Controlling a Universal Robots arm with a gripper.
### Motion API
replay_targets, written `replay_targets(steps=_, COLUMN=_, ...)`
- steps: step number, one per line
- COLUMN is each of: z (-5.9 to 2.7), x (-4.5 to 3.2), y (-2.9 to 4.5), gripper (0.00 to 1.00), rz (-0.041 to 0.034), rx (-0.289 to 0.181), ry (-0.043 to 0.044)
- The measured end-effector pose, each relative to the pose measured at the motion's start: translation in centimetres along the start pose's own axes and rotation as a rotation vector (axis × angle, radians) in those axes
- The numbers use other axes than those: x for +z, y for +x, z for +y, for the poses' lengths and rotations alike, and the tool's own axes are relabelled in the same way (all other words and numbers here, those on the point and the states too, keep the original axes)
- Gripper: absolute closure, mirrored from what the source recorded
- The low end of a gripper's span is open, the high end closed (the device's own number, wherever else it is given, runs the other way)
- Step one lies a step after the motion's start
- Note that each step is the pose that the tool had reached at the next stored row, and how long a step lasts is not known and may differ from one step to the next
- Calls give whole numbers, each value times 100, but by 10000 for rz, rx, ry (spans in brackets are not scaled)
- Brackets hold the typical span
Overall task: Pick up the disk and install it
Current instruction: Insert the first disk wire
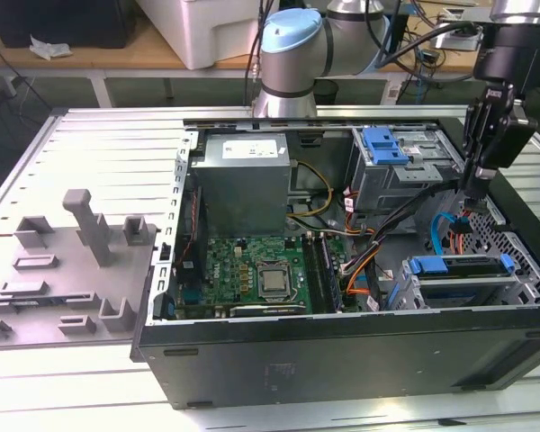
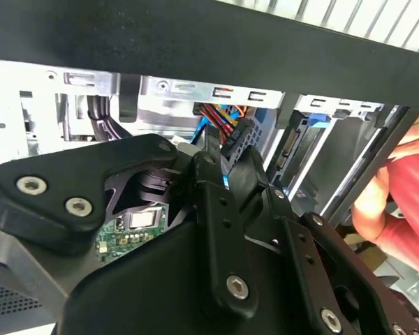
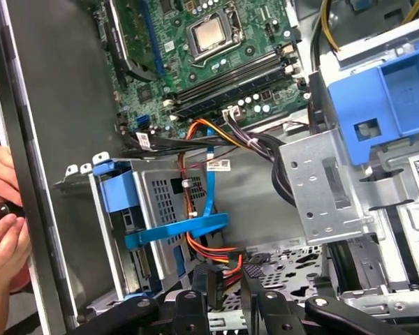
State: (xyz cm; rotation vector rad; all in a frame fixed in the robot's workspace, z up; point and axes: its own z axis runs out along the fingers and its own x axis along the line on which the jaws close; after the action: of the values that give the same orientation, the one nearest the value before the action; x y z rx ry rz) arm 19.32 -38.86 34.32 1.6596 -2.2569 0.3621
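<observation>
The disk (image 1: 463, 264), edged by its blue carrier frame, lies in the grey drive cage (image 1: 450, 290) at the front corner of the open computer case, on the exterior view's right. The first wrist view shows the same cage (image 3: 160, 202) with the blue frame (image 3: 117, 192) at its end. My gripper (image 1: 466, 200) hangs inside the case just behind that cage. In both wrist views its fingers close around a black cable connector (image 3: 204, 278) (image 2: 241, 136) with red and orange wires. A flat blue data cable (image 3: 208, 174) runs from the board down past the cage.
A second grey cage with a blue bracket (image 1: 384, 144) stands behind the gripper. The motherboard (image 1: 252, 270) and power supply (image 1: 243, 175) fill the case's left half. A grey fixture (image 1: 72, 261) lies on the table outside. A person's hands (image 3: 1, 223) (image 2: 398, 195) are at the case wall.
</observation>
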Motion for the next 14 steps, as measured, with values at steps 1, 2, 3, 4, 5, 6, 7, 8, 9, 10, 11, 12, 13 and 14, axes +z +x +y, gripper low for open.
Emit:
replay_targets(steps=1, z=-9, x=5, y=-15, gripper=67, rz=22, rx=31, ry=-6)
replay_targets(steps=2, z=-14, x=9, y=-24, gripper=67, rz=49, rx=42, ry=-2)
replay_targets(steps=3, z=-15, x=13, y=-33, gripper=67, rz=90, rx=49, ry=9)
replay_targets(steps=4, z=-14, x=18, y=-44, gripper=67, rz=166, rx=57, ry=30)
replay_targets(steps=5, z=-13, x=25, y=-51, gripper=67, rz=231, rx=63, ry=46)
replay_targets(steps=6, z=-12, x=32, y=-59, gripper=67, rz=318, rx=72, ry=70)
replay_targets(steps=7, z=-11, x=37, y=-65, gripper=67, rz=379, rx=78, ry=87)
replay_targets(steps=8, z=-10, x=45, y=-73, gripper=67, rz=456, rx=87, ry=110)
replay_targets(steps=9, z=-9, x=51, y=-78, gripper=67, rz=504, rx=92, ry=124)
replay_targets(steps=10, z=-9, x=57, y=-83, gripper=67, rz=544, rx=96, ry=136)
replay_targets(steps=11, z=-8, x=63, y=-89, gripper=67, rz=577, rx=100, ry=146)
replay_targets(steps=12, z=-8, x=71, y=-94, gripper=67, rz=606, rx=103, ry=154)
replay_targets(steps=13, z=-7, x=78, y=-101, gripper=67, rz=636, rx=106, ry=163)
replay_targets(steps=14, z=-5, x=89, y=-112, gripper=67, rz=692, rx=112, ry=179)
